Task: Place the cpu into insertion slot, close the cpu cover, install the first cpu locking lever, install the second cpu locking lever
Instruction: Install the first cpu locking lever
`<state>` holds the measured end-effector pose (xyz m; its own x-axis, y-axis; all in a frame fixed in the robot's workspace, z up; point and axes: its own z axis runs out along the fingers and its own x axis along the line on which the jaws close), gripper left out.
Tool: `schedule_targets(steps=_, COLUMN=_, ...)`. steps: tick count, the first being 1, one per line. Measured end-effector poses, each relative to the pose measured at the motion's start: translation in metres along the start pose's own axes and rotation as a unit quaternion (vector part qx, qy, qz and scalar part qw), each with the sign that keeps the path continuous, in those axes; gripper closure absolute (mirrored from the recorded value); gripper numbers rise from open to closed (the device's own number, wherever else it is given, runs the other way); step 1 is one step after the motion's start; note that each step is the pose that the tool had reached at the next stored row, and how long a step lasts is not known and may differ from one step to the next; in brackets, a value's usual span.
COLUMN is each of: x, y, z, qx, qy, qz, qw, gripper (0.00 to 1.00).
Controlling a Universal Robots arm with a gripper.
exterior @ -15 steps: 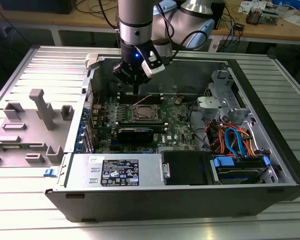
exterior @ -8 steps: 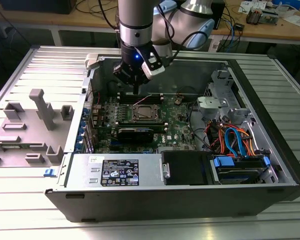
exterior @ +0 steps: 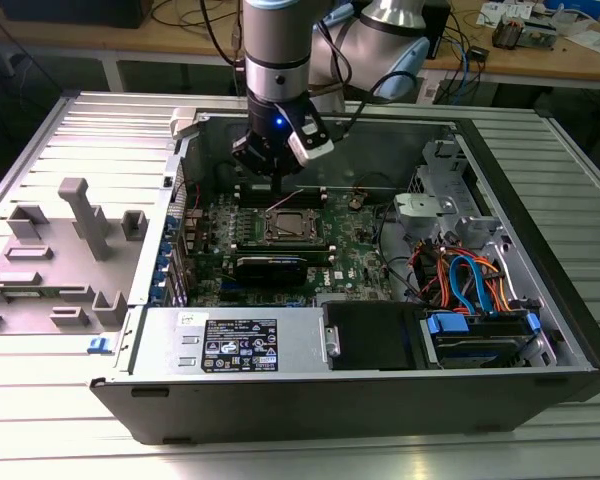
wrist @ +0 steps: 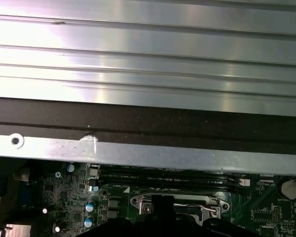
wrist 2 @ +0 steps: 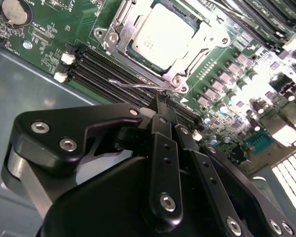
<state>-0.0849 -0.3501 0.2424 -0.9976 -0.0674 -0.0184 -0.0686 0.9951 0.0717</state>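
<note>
**Fingers together at the wire lever, cpu seated**

On the exterior view's left a grey fixture tray [exterior: 70, 245] stands well apart. My gripper [exterior: 270, 178] hangs inside the open case [exterior: 380, 410], over the memory slots [wrist 2: 113, 69]. Its fingers [wrist 2: 163, 148] are pressed together, with the tips at a thin wire lever [wrist 2: 138, 86]. Just beside, the cpu [wrist 2: 163, 32] lies in the insertion slot [wrist 2: 176, 81], and the cpu cover [wrist 2: 119, 27] lies flat around it. Further right, coloured cables [exterior: 470, 285] crowd the case.
</note>
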Motion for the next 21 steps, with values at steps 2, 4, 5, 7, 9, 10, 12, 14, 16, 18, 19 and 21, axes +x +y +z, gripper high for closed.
schedule_targets(steps=2, x=-0.0028, y=-0.0004, z=0.0033, qx=0.0000, qy=0.0000, qz=0.000, qw=1.00000, gripper=0.89)
schedule_targets(steps=4, x=-0.0055, y=-0.0008, z=0.0058, qx=0.0001, qy=0.0000, qz=0.000, qw=1.00000, gripper=0.89)
schedule_targets(steps=5, x=-0.0060, y=-0.0008, z=0.0067, qx=0.0001, qy=0.0000, qz=0.000, qw=1.00000, gripper=0.89)
schedule_targets(steps=7, x=-0.0071, y=-0.0010, z=0.0092, qx=0.0001, qy=0.0000, qz=0.000, qw=1.00000, gripper=0.89)
schedule_targets(steps=9, x=-0.0072, y=-0.0011, z=0.0105, qx=0.0001, qy=0.0000, qz=0.000, qw=1.00000, gripper=0.89)
schedule_targets(steps=10, x=-0.0072, y=-0.0011, z=0.0106, qx=0.0002, qy=0.0001, qz=0.000, qw=1.00000, gripper=0.89)
schedule_targets(steps=12, x=-0.0072, y=-0.0013, z=0.0128, qx=0.0001, qy=0.0000, qz=0.000, qw=1.00000, gripper=0.89)
schedule_targets(steps=14, x=-0.0072, y=-0.0013, z=0.0128, qx=0.0001, qy=0.0000, qz=0.000, qw=1.00000, gripper=0.89)
schedule_targets(steps=16, x=-0.0072, y=-0.0013, z=0.0128, qx=0.0001, qy=0.0000, qz=0.000, qw=1.00000, gripper=0.89)
schedule_targets(steps=18, x=-0.0072, y=-0.0013, z=0.0130, qx=0.0001, qy=0.0000, qz=0.000, qw=1.00000, gripper=0.89)
schedule_targets(steps=19, x=-0.0073, y=-0.0012, z=0.0132, qx=0.0000, qy=0.0000, qz=0.000, qw=1.00000, gripper=0.89)
schedule_targets(steps=21, x=-0.0078, y=-0.0013, z=0.0135, qx=0.0000, qy=0.0000, qz=0.000, qw=1.00000, gripper=0.89)
